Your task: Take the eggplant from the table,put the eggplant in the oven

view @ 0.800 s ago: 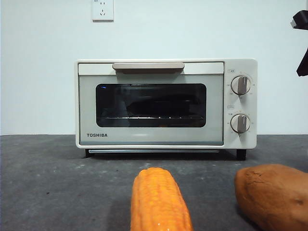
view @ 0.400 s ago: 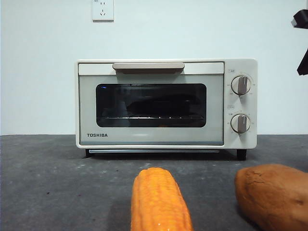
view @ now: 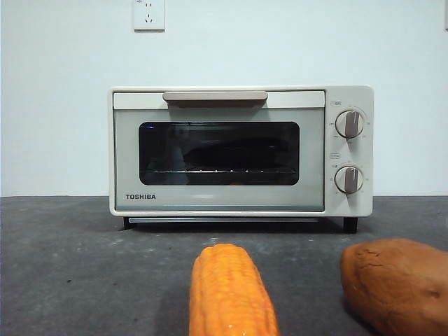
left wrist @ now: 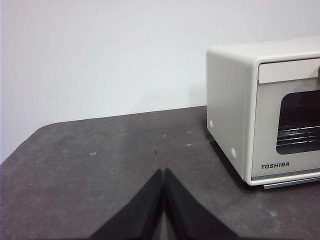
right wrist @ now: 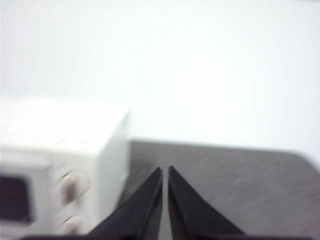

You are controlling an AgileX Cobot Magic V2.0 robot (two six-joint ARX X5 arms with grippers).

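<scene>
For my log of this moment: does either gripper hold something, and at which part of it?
Nothing is held. The left gripper and the right gripper are both shut on nothing, above the table.

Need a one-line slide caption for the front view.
Closed TOSHIBA oven on the table, corn cob and sweet potato in front.

Wall: plain pale blue-white, evenly lit
Outlet: white wall socket [view: 149, 15] high at left, above the appliance
Light: soft, diffuse, few hard shadows
</scene>
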